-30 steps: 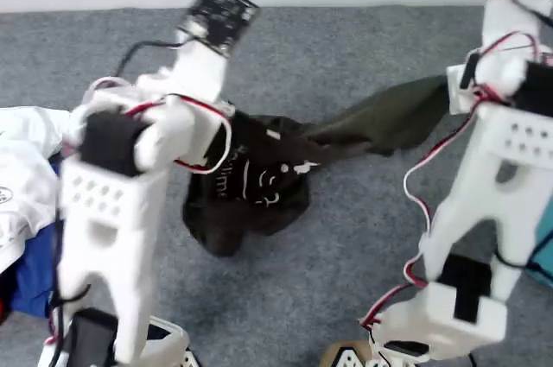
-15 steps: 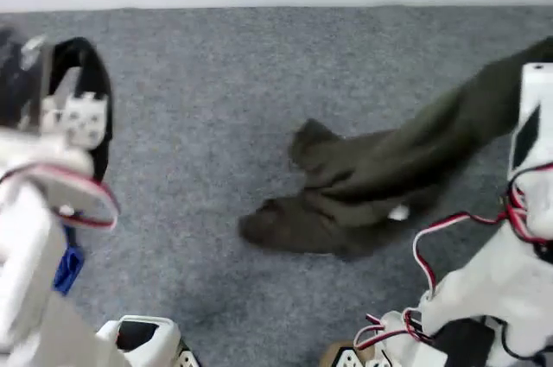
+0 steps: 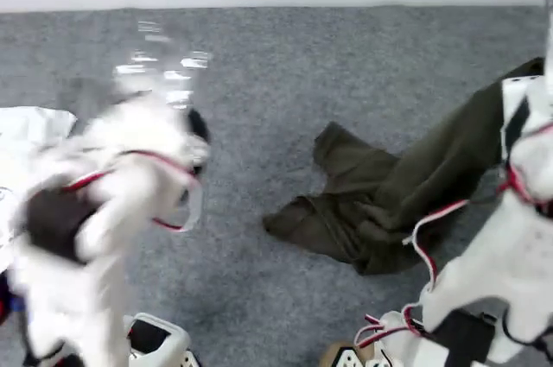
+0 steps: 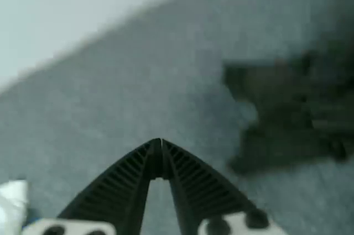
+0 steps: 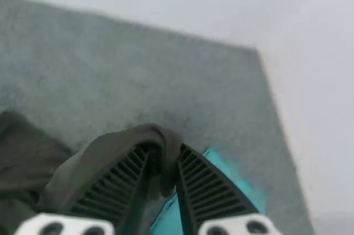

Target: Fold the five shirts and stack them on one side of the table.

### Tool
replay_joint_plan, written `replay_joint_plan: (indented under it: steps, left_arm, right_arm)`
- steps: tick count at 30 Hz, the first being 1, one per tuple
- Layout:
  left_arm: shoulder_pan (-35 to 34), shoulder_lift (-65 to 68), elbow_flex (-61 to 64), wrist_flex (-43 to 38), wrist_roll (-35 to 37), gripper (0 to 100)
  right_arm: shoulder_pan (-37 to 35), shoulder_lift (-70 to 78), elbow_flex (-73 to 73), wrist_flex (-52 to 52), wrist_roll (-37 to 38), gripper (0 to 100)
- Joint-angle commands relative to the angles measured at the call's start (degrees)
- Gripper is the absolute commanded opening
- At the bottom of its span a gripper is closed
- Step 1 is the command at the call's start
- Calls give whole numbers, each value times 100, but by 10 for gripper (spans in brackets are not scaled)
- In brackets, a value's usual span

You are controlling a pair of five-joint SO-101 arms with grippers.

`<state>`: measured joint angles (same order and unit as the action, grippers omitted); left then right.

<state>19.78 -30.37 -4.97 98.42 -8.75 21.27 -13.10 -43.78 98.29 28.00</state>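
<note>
Right gripper (image 5: 164, 156) pinches olive shirt (image 3: 389, 194) (left gripper (image 4: 160, 147) closed)

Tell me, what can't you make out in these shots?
- High view: the left arm is smeared by blur; the white shirt beside it runs off the edge.
- High view: the right arm hides one end of the olive shirt.
- Right wrist view: the teal item is mostly behind the right gripper.
</note>
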Motion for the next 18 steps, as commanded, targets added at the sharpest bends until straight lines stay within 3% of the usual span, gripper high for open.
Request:
replay_joint_plan:
  steps: [1, 6, 14, 18]
  left_arm:
    - [396, 290, 1270, -598, 53, 6]
    - [519, 1011, 2053, -1582, 18, 7]
    - [914, 3015, 2097, -2470, -237, 9]
    - [914, 3815, 1798, -2462, -281, 92]
  right_arm:
    - [22, 154, 378, 22, 53, 10]
    - [268, 382, 668, -13, 53, 10]
    - [831, 541, 712, 22, 501, 10]
    - [1024, 497, 712, 84, 800, 30]
